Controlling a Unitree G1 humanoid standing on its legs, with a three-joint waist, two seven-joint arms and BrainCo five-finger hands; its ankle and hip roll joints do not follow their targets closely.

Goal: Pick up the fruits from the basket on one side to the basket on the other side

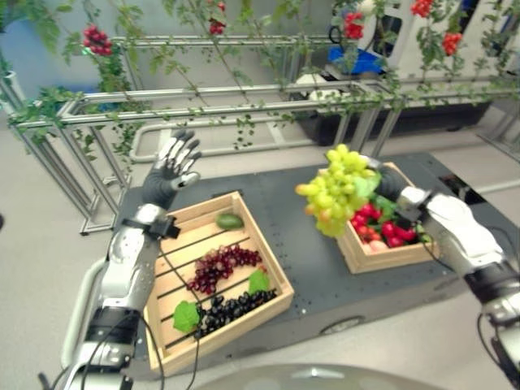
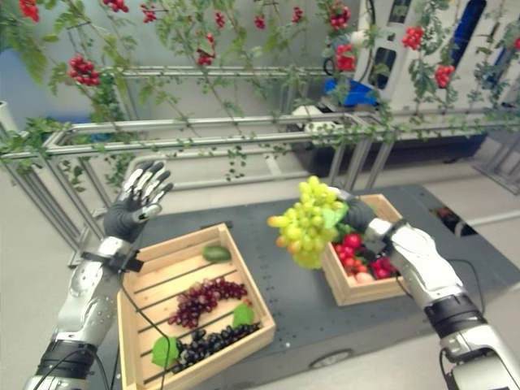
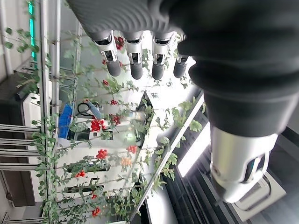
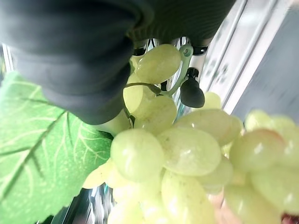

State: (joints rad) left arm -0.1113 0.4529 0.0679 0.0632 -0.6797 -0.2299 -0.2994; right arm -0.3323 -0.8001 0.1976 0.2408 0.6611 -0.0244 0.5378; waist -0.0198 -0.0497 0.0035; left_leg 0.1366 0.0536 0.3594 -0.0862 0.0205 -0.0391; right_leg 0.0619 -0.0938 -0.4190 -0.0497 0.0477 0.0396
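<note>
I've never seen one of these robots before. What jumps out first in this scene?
A big bunch of green grapes hangs in the air, held by the right hand just over the left edge of the small crate of red fruit. On the other side, the left hand is raised with fingers spread above the larger crate, which holds red grapes, dark grapes and a green fruit.

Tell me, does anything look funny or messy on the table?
Nothing is spilled or broken. The odd bit is the green grapes, which are up in the air beside the right basket, held by the right hand. The left basket sits at a slant to the table, its fruit tidy inside. The left hand is raised, open.
</note>
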